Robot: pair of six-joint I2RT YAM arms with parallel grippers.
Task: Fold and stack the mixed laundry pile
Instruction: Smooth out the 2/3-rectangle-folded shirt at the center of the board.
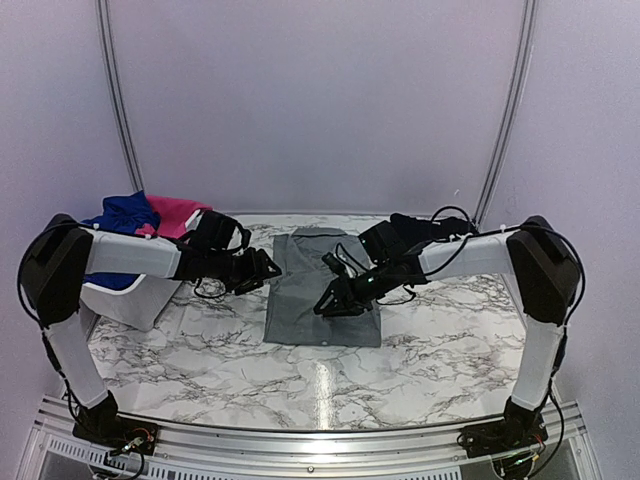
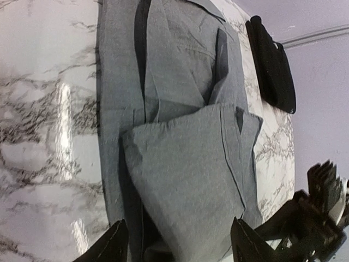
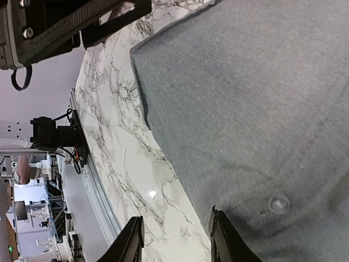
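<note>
I have the grey collared button shirt [image 1: 320, 285] lying flat in the middle of the marble bench [image 1: 440, 350], collar toward the far side and hem toward the near side. The left wrist camera shows it partly folded: 1 panel of cloth is turned in over the body, with a seam running along it.

The left tool [image 1: 262, 270] sits at the shirt's left edge, low over the cloth. In its own view its 2 fingers [image 2: 112, 246] are spread wide, with the folded panel showing between them, and nothing is gripped.

The right tool [image 1: 335, 298] is over the near right part of the shirt. Its wrist camera shows both fingers [image 3: 131, 240] parted, with bare marble and the shirt's edge in the gap, so it has hold of nothing either. 1 button [image 3: 279, 203] shows on the cloth just beside the right-hand finger in that view. The left tool's fingertips do not touch the cloth; I cannot tell whether the right tool's fingertips do.

At the left end of the bench, the royal blue piece [image 1: 122, 212] and the hot-pink piece [image 1: 175, 213] are heaped in the white plastic basket [image 1: 135, 300], blue to the left of pink and touching it. A black piece [image 2: 272, 63] lies on the bench to the far right of the shirt's collar end, with a strip of marble between them.
</note>
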